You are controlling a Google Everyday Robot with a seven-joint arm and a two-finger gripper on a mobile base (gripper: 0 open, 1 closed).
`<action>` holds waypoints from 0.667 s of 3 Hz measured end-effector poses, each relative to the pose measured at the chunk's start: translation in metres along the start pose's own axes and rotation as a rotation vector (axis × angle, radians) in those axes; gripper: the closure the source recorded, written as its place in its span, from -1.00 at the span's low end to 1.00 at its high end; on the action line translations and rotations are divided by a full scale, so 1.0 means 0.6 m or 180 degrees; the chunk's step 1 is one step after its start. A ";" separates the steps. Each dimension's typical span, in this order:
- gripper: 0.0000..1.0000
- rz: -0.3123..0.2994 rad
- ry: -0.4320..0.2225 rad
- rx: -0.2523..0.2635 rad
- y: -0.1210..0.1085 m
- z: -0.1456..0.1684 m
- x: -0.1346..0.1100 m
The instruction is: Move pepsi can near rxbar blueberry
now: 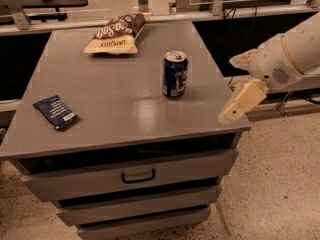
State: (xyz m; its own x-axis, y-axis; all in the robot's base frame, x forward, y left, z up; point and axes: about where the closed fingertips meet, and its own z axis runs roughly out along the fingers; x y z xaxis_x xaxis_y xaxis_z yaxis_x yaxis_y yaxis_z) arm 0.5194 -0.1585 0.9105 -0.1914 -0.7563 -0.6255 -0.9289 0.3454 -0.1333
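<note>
While the drawer sits shut, contents hidden, pepsi can stands upright on surface, apart from pincer spread wide, empty, at right edge.

Arm enters from the right, wrist angled down-left. Gripper sits at the tabletop's right edge, close to the front-right corner. Its fingers are spread apart with nothing between them, and the lower finger overlaps that edge.
</note>
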 end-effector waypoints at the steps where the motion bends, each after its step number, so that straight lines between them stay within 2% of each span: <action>1: -1.00 0.0057 -0.0523 -0.0041 -0.030 0.052 -0.038; 2: -1.00 0.0078 -0.0972 -0.0099 -0.051 0.102 -0.069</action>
State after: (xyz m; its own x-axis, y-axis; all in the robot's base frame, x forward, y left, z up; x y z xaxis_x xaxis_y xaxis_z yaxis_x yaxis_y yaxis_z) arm 0.5750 -0.1037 0.8933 -0.1143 -0.5445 -0.8310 -0.9354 0.3408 -0.0946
